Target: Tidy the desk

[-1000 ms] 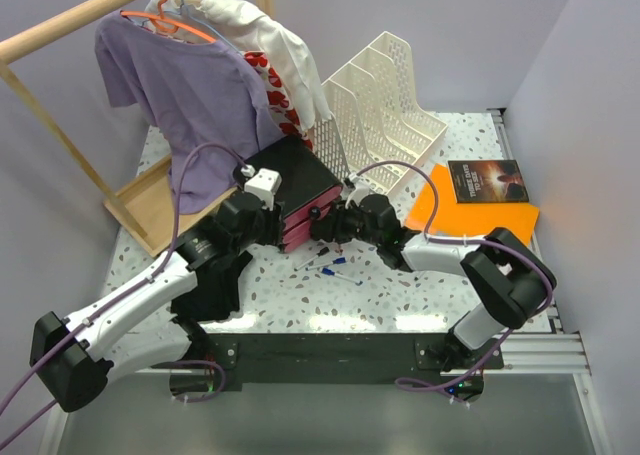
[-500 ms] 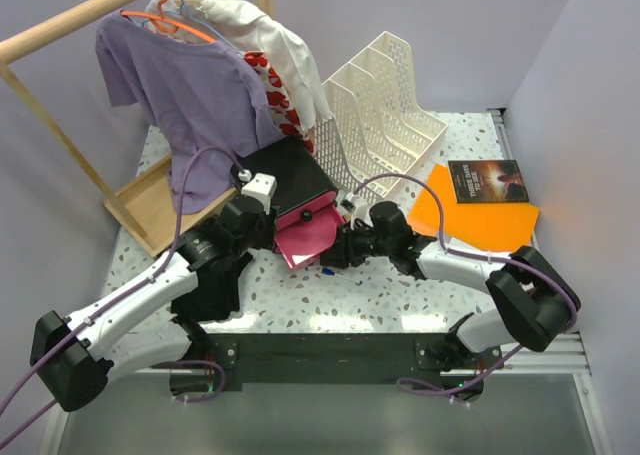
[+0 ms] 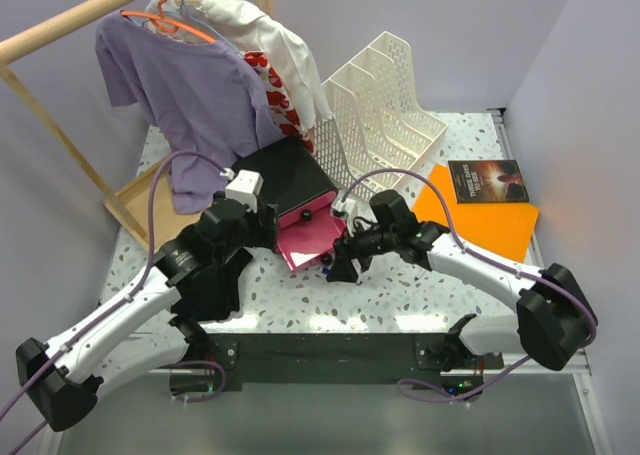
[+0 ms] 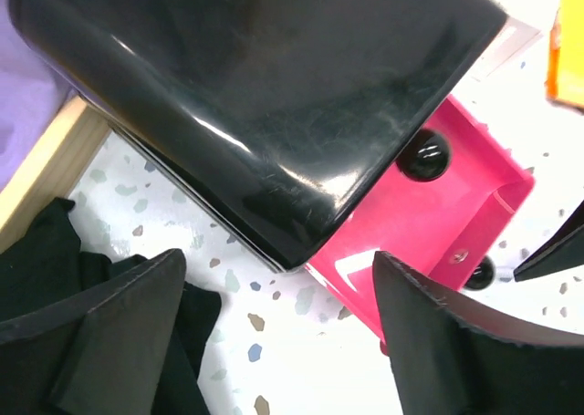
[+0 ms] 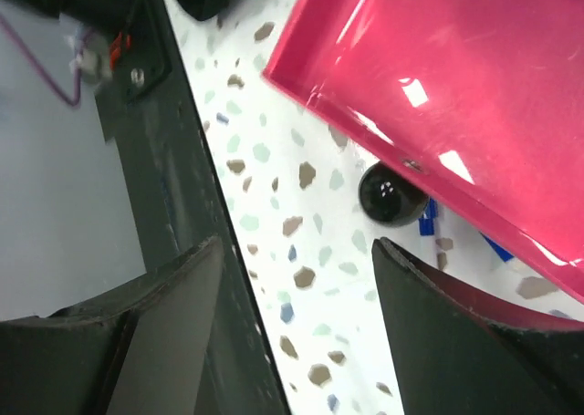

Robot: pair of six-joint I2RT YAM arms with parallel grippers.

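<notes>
Both my claws stand wide and hold nothing, my left claw (image 4: 278,255) at the near left corner of the black drawer box (image 3: 288,175), my right claw (image 5: 297,242) above the speckled worktop (image 3: 420,290) that carries everything, just near the open pink drawer (image 3: 310,240).

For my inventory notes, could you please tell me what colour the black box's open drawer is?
Bright pink; the drawer shows best in the top external view.

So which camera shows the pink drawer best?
Top external: most of the pink drawer shows, pulled out of the black box. The left wrist view shows much of it; the right wrist view, a close-up part.
</notes>
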